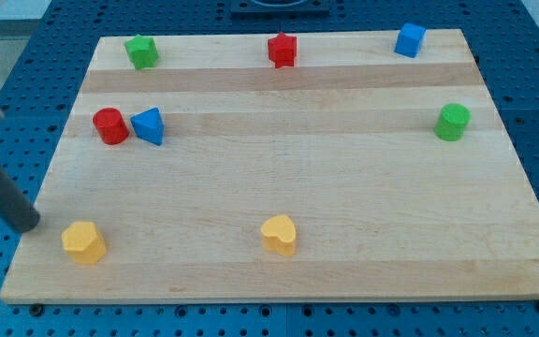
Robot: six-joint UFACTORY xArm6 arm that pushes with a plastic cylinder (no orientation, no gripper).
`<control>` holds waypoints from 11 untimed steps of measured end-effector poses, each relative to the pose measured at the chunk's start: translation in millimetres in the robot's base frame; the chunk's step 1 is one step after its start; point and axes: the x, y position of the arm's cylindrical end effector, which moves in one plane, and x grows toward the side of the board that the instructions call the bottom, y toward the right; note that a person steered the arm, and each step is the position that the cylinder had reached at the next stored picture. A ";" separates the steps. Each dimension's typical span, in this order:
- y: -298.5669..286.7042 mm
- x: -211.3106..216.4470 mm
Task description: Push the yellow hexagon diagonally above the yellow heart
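My tip (31,223) sat at the far left of the view, right on the board's (298,187) left edge, w/ the rod slanting up and off toward the view's left. No pincer on this rig, just a bare rod, so it held nothing; it wasn't touching any block. Just to the tip's right and a bit toward the view's bottom was the yellow hexagon (84,242), near but apart from it. That was the key relation: the hexagon lay betw. my tip and the yellow heart (280,234), which sat well apart to the right, approx. bottom centre, at roughly the same height. Judging from that, a push rightward and slightly toward the view's top looked needed to land the hexagon diagonally above the heart; task seemed barely begun. Further up: red cylinder (110,125) touching the blue triangle (148,125), both clear of the likely path.
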 end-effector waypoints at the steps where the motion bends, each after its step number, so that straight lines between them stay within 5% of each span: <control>1: 4.7 31.8; 4: 70.3 36.2; 11: 181.2 -36.6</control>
